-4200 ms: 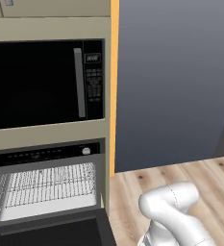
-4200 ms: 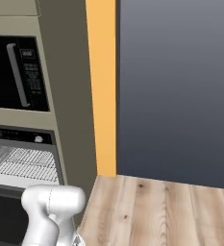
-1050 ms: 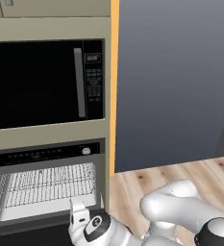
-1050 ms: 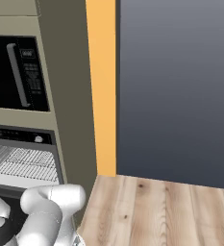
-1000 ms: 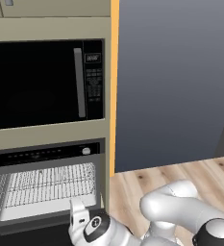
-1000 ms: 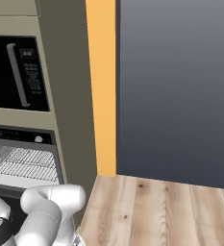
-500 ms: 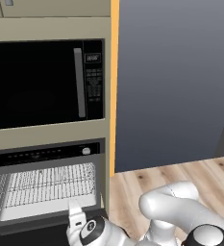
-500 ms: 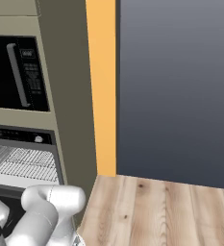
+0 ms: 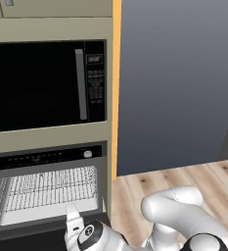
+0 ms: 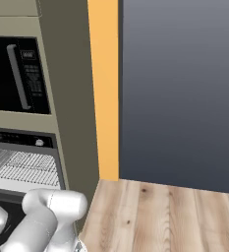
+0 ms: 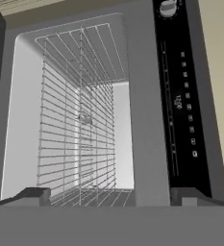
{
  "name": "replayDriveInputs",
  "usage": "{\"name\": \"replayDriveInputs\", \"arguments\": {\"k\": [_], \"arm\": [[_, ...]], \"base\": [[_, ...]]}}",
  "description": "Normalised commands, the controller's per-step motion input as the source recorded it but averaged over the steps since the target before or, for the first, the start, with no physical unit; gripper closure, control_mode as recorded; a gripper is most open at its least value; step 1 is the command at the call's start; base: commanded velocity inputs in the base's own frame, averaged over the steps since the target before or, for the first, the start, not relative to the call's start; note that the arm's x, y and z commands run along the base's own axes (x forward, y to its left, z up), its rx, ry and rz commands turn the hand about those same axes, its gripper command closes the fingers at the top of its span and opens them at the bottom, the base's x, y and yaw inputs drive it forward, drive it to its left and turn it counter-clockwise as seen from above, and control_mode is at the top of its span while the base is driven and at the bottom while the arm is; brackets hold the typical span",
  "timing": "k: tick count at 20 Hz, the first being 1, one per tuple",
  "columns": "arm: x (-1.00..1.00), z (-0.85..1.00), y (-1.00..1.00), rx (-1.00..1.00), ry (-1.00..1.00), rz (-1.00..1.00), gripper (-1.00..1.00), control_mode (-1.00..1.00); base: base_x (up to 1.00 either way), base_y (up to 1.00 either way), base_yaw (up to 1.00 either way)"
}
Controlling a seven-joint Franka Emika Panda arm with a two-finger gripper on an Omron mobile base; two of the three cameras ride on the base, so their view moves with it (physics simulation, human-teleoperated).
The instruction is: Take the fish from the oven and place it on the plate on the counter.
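- The pincer hangs low in front of the oven's open mouth, its two dark tips set wide apart with nothing between them.
- Over the last few seconds the arm has swung in from the lower right and dipped; in the left base view the hand sits about as high as it did a second ago, its tips level with the rack's front edge. I take this as the reach into the oven being lined up, with the grasp not yet begun.
- The oven stands open, its grey wire racks bare and bright against pale walls, its small silver knob on the black control strip.
- The fish seems to be the small pale smudge lying on the rack, deep inside; it is too faint to be sure.
- Above, the black microwave is shut.
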Motion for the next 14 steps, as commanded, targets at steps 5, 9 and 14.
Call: {"name": "replayDriveInputs", "arguments": {"k": [5, 9, 14], "arm": [[0.00, -0.13, 0.20, -0.03, 0.00, 0.00, -1.00, -1.00], [0.02, -0.17, 0.18, -0.04, 0.00, 0.00, -1.00, -1.00], [0.00, -0.02, 0.10, -0.01, 0.01, 0.00, -1.00, -1.00]], "base": [[0.00, 0.00, 0.00], [0.00, 0.00, 0.00], [0.00, 0.00, 0.00]]}}
